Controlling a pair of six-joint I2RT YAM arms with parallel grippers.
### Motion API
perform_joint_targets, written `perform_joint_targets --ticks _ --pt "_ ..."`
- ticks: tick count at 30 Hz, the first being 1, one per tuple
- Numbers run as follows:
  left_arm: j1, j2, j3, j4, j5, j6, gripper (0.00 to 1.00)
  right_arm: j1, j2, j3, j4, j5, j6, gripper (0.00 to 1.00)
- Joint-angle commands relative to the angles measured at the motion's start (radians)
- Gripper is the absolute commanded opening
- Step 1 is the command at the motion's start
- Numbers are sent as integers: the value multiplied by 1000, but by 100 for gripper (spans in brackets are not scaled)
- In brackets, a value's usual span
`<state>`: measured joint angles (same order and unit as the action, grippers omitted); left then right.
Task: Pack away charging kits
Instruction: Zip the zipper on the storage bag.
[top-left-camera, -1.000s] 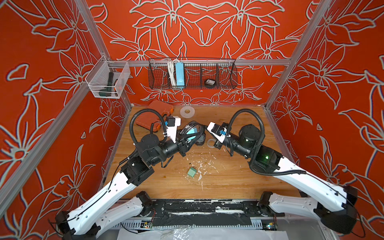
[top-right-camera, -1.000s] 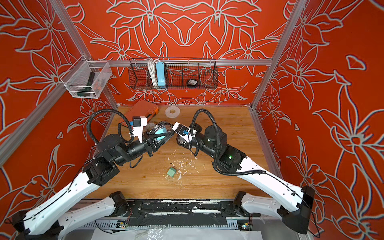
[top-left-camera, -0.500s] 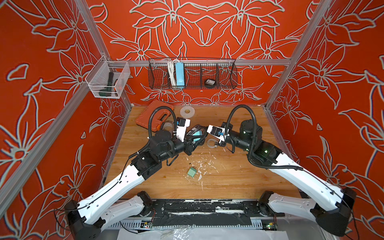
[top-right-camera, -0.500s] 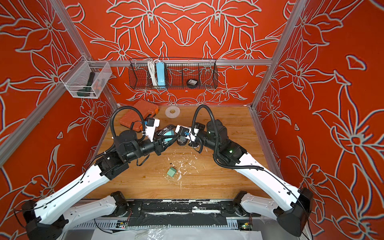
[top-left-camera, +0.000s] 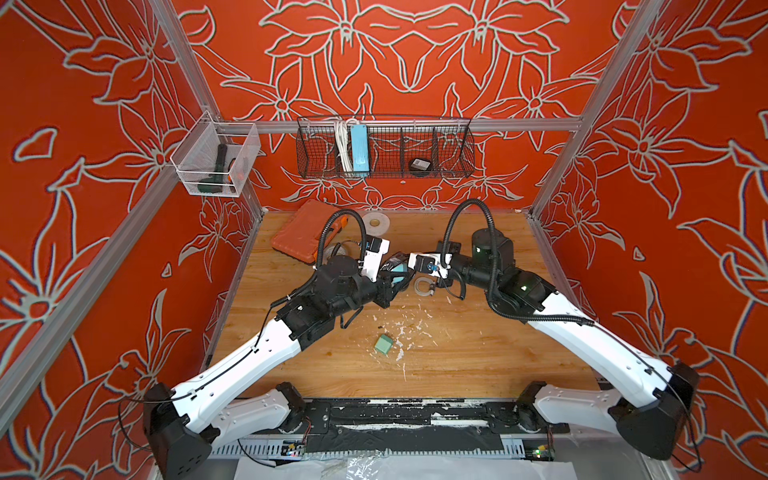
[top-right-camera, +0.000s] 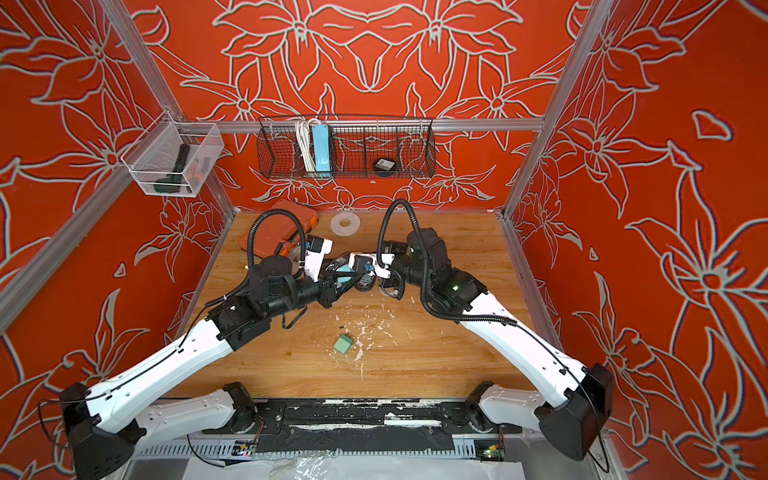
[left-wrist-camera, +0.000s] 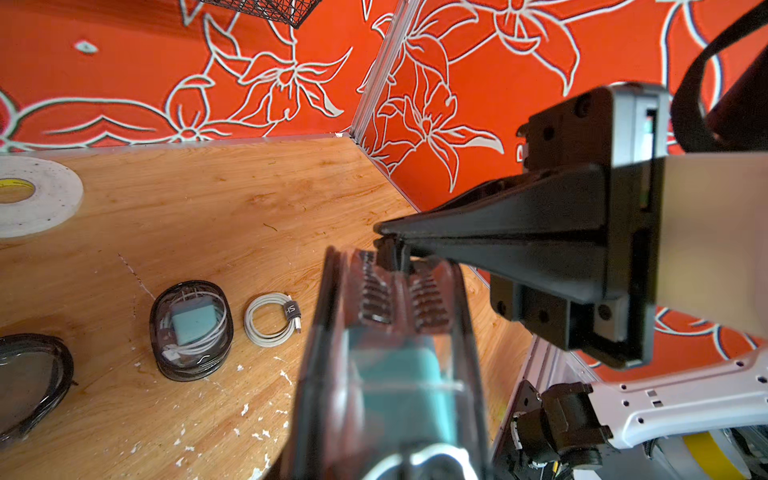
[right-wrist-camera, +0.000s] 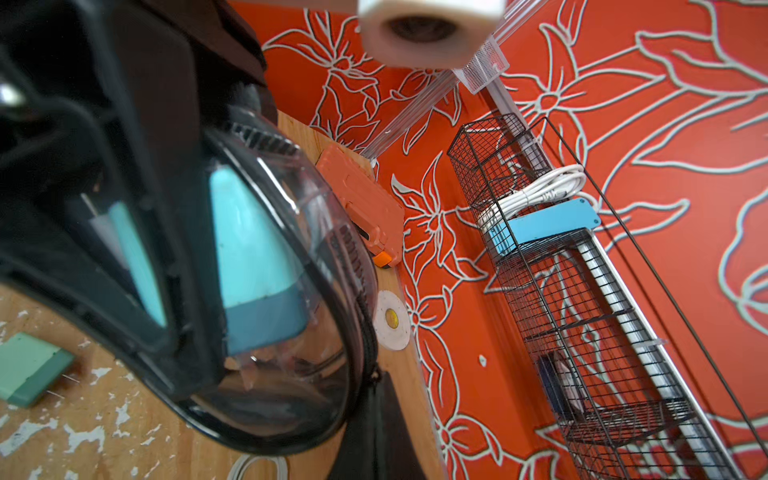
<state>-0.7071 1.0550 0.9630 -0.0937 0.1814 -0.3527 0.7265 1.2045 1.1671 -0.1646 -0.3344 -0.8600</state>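
A clear, black-rimmed pouch (left-wrist-camera: 386, 374) with a teal plug adapter (right-wrist-camera: 249, 241) inside is held above the table, and my left gripper (top-left-camera: 390, 282) is shut on it. My right gripper (right-wrist-camera: 376, 395) is shut on the zipper pull (left-wrist-camera: 388, 257) at the pouch's rim. In both top views the two grippers meet at mid-table around this pouch (top-right-camera: 345, 272). A second pouch (left-wrist-camera: 191, 330), holding an adapter and cable, lies on the table beside a coiled white cable (left-wrist-camera: 272, 320). An empty pouch (left-wrist-camera: 29, 382) lies further along. A loose teal adapter (top-left-camera: 383, 345) sits nearer the front.
An orange case (top-left-camera: 305, 230) and a flat white tape roll (top-left-camera: 375, 222) lie at the back. On the back wall hangs a wire basket (top-left-camera: 453, 151) with a blue power strip (top-left-camera: 359, 147). A clear bin (top-left-camera: 216, 166) hangs at the left. White flecks litter the wood.
My left arm has reached further in with the pouch. My right gripper has closed the gap and now meets the pouch's rim.
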Motion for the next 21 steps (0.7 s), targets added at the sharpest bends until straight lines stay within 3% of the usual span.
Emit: perform_joint_targets --ticks 1,5,9,16,20,21 --pt "0 42 -7 -119 -14 20 0 -4 -25 52 78 -60 -126 0" --pt "-2 86 4 -118 -2 28 0 -4 -47 37 71 -120 -217 0" --pt "-5 117 16 -118 -3 34 0 -3 -79 -75 193 -193 -327 0" --pt "-6 162 25 -106 -2 43 0 -3 -64 -98 259 -259 -336 0" --pt "29 127 -15 -62 -46 -3 0 -2 -59 -169 435 -227 -249 39" --pt "69 102 -46 -35 -37 -33 0 -1 -56 -184 458 -207 -219 85"
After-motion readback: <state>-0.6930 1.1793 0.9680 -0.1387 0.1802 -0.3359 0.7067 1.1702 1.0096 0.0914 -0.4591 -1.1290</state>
